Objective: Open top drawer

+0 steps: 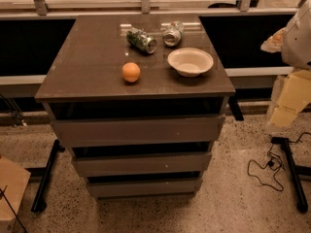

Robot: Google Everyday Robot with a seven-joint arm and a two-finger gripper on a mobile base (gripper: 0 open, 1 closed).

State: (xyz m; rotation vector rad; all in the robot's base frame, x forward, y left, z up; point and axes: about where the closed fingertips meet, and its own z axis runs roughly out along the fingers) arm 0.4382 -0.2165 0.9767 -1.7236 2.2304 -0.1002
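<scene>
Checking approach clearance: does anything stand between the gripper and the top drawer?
Nothing visible does. The gripper hangs at the right edge, beside the cabinet; only floor lies before the top drawer.

1 cam, high front, looks down on cabinet [87, 67]; gripper [290, 98] at right edge.

Reaching in at the right edge: white arm [300, 35], only partly in view, angled downward. Below it the pale yellow gripper [287, 103], hanging in free air, pointing down and slightly left.
</scene>
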